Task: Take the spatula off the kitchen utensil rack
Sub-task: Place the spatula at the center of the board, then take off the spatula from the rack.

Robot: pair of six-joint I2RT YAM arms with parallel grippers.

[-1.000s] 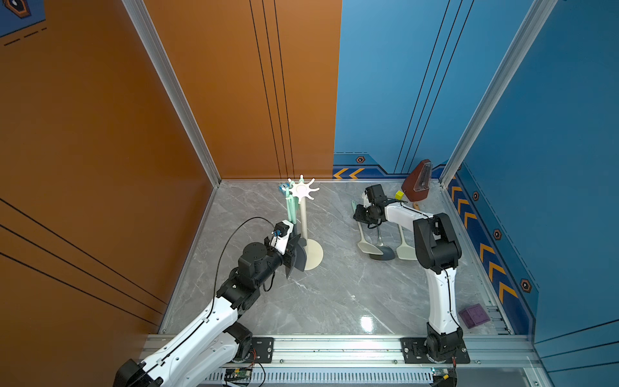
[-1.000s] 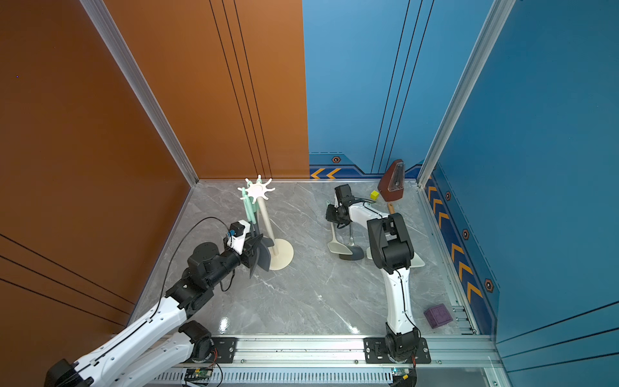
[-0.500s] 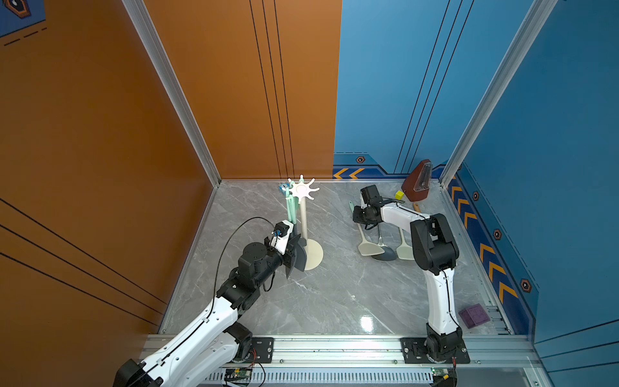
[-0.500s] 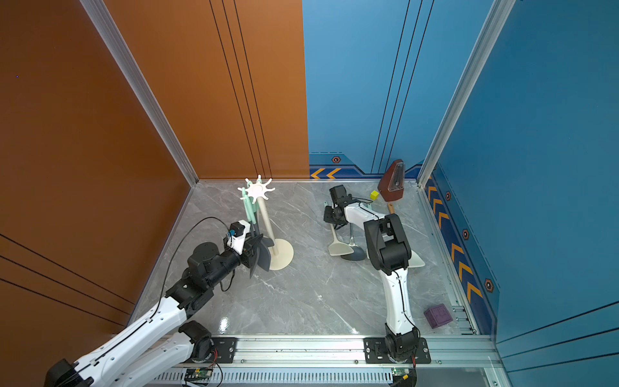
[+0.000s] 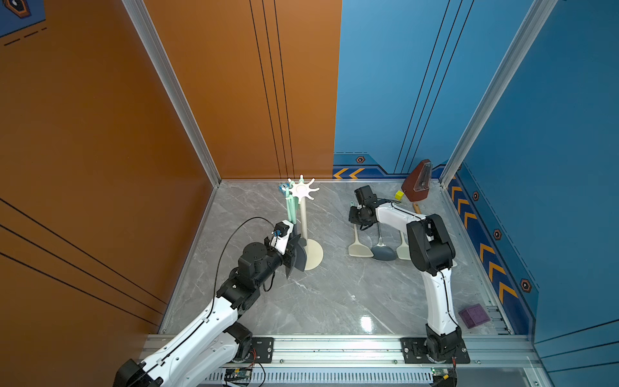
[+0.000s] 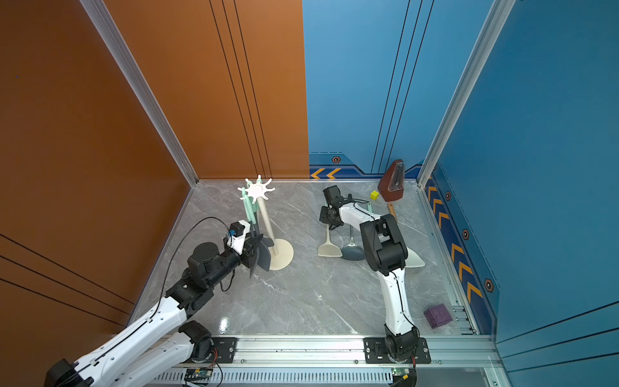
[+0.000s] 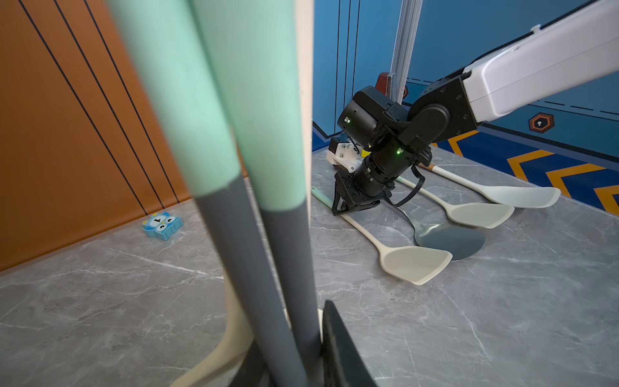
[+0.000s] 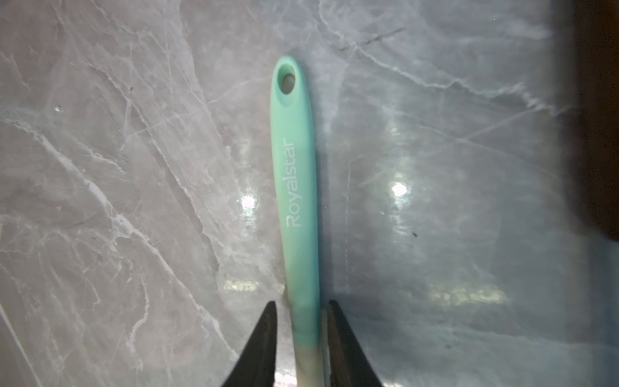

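Seeing a brown metronome (image 5: 417, 182) standing upright in the far right corner of the grey marble tabletop (image 5: 335, 295), a yellow cube (image 5: 398, 195) lying just beside it; finding a purple cube (image 5: 474, 315) resting near the front right corner, well apart; spotting a blue owl toy (image 7: 162, 226) lying by the orange wall (image 7: 67, 134); noting a grey ladle (image 7: 449, 239) lying flat, a cream spatula (image 7: 479, 214) just beside its bowl

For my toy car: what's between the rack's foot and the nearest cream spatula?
Nothing, just bare table between the rack and that spatula; both top views show it.
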